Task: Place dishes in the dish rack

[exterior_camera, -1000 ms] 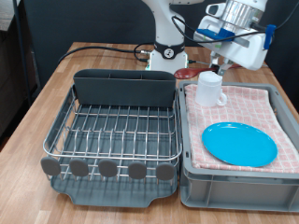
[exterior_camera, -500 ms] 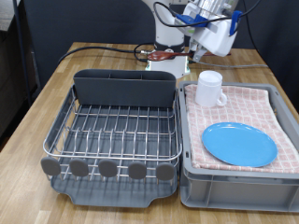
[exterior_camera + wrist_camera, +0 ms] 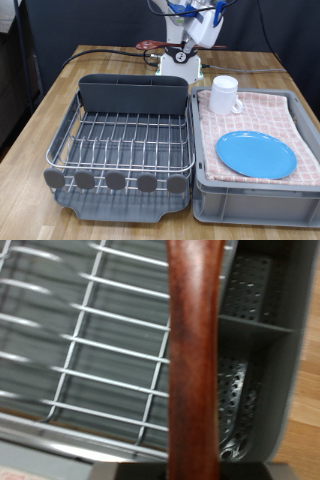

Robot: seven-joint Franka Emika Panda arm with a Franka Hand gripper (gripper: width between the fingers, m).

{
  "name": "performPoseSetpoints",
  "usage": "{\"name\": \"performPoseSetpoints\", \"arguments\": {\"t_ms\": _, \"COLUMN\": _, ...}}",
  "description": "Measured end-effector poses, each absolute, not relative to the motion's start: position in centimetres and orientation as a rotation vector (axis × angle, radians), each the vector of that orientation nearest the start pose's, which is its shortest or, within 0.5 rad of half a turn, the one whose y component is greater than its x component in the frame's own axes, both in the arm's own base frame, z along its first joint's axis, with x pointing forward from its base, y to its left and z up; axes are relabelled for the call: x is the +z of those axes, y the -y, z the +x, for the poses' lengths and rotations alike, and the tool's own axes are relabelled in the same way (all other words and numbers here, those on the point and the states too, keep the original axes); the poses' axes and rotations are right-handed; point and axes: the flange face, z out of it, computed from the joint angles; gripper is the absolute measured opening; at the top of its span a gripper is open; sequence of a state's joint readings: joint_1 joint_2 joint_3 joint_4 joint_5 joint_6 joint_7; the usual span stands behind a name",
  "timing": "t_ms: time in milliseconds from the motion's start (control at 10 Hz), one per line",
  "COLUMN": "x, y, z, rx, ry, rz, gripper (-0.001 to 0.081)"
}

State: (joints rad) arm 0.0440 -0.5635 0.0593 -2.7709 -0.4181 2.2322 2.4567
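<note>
My gripper (image 3: 192, 24) is high at the exterior view's top, above and behind the dish rack's back edge. It is shut on the reddish-brown wooden spoon (image 3: 150, 45), whose bowl end sticks out to the left. In the wrist view the spoon handle (image 3: 195, 350) runs down the middle, over the rack's wire grid (image 3: 90, 340) and the perforated cutlery box (image 3: 245, 340). The dark grey dish rack (image 3: 115, 181) has nothing on it, and its cutlery box (image 3: 133, 95) stands at the back. The white mug (image 3: 225, 95) and the light-blue plate (image 3: 257, 154) rest on the pink towel.
The grey bin (image 3: 250, 200) with the pink checked towel (image 3: 270, 112) stands right of the rack and touches it. The robot base (image 3: 180, 60) and black cables lie behind on the wooden table (image 3: 30, 150).
The gripper has moved up and to the left with the spoon, from beside the mug to above the back of the rack. The mug and plate have not moved.
</note>
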Motion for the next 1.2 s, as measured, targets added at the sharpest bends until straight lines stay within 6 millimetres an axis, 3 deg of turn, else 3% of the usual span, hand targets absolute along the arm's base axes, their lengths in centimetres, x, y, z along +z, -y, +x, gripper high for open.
{"name": "performPoseSetpoints", "arguments": {"t_ms": 400, "x": 39.2, "y": 0.4, "z": 32.3, "rx": -0.526, "ry": -2.752, "rz": -1.507, "gripper": 0.0094}}
{"name": "performPoseSetpoints", "arguments": {"t_ms": 800, "x": 38.9, "y": 0.7, "z": 32.9, "rx": -0.442, "ry": -2.774, "rz": -1.47, "gripper": 0.0094}}
{"name": "performPoseSetpoints", "arguments": {"t_ms": 1200, "x": 36.8, "y": 1.5, "z": 33.6, "rx": -0.231, "ry": -2.772, "rz": -1.38, "gripper": 0.0094}}
